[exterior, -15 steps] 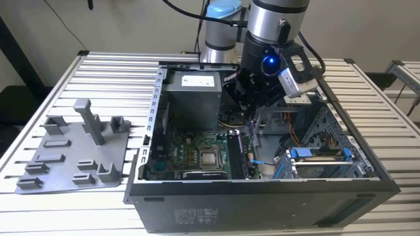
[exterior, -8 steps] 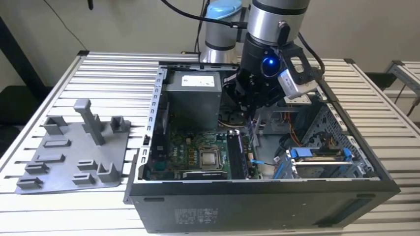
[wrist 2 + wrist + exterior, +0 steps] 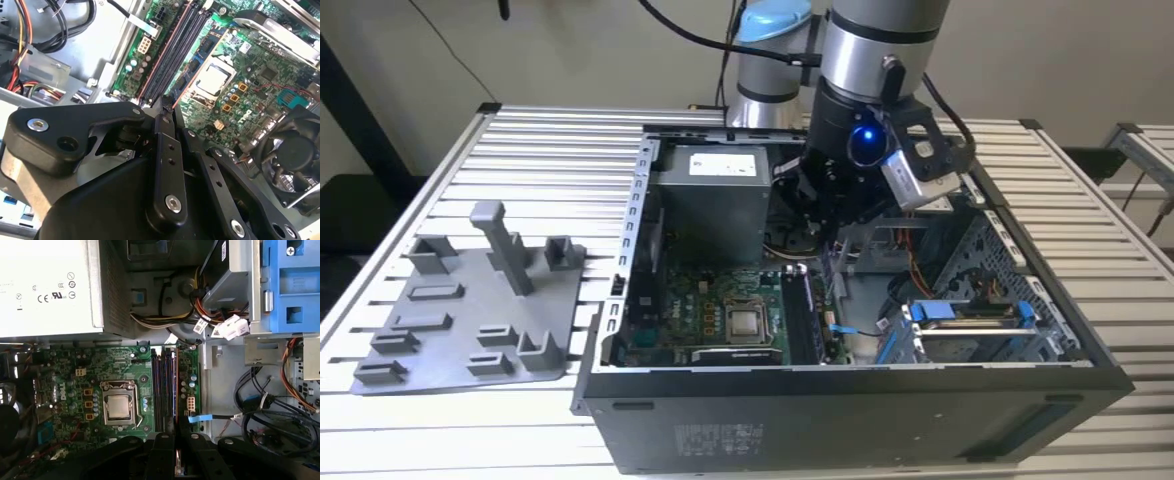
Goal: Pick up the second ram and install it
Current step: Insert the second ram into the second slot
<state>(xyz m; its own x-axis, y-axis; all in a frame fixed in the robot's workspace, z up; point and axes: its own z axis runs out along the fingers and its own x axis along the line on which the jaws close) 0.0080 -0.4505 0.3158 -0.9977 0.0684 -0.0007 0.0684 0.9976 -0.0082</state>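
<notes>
Exterior view: I see my gripper (image 3: 825, 250) lowered inside the open computer case (image 3: 854, 390), over the memory slots (image 3: 798, 310) at three o'clock of the processor socket (image 3: 744, 322).

Second wrist view: fingers (image 3: 165, 125) pinched together on the second ram (image 3: 166, 101), edge-on, above the slots.

First wrist view: ram edge (image 3: 178, 460) between the fingers, at the slots' six o'clock end.

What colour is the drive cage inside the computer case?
Blue, clearest in the first wrist view: the drive cage sits beside the grey power supply.
</notes>
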